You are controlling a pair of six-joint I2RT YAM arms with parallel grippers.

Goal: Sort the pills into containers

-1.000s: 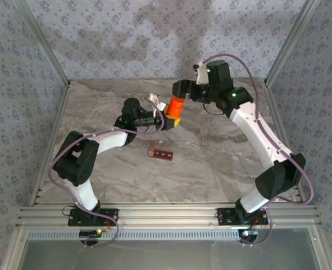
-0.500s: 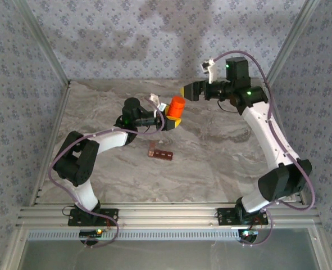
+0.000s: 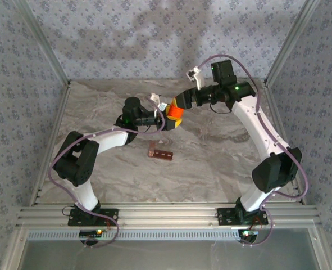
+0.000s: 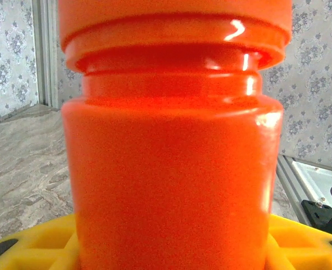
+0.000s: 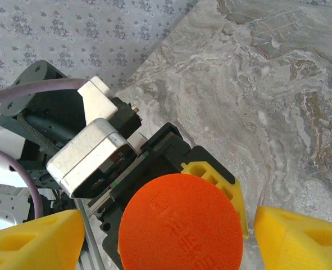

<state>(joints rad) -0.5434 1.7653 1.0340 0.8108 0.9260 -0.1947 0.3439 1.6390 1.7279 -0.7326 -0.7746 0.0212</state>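
Seen from above, the left gripper (image 3: pixel 170 120) holds an upright orange bottle (image 3: pixel 177 112) above the middle of a marbled grey tabletop (image 3: pixel 227 152). Its jaws are clamped on the bottle's lower body. The left wrist view shows the yellow pads (image 4: pixel 36 242) pressed against each side, below the neck.

The right gripper (image 3: pixel 183 100) reaches in from the right, just above the bottle. The right wrist view looks straight down on the round orange cap (image 5: pixel 180 222). That arm's yellow jaws stand apart, one to each side of the cap, with a gap showing on both sides.

The containers (image 3: pixel 160 152), a small red-brown strip of compartments, lie flat on the tabletop. They sit nearer the arm bases than the bottle and well apart from both grippers. No pills can be seen; they are probably inside the bottle.

The bottle looks like glossy hard plastic, so it is likely light, stiff and somewhat slippery. Its ridged neck and overhanging cap give the best hold for twisting. The cap should be gripped across its rim while the other jaws steady the body. The strip looks light and shallow, and a bump could easily shift it.

There is no label, brand or print on the bottle's body. The cap carries faint raised marks, too blurred to read.
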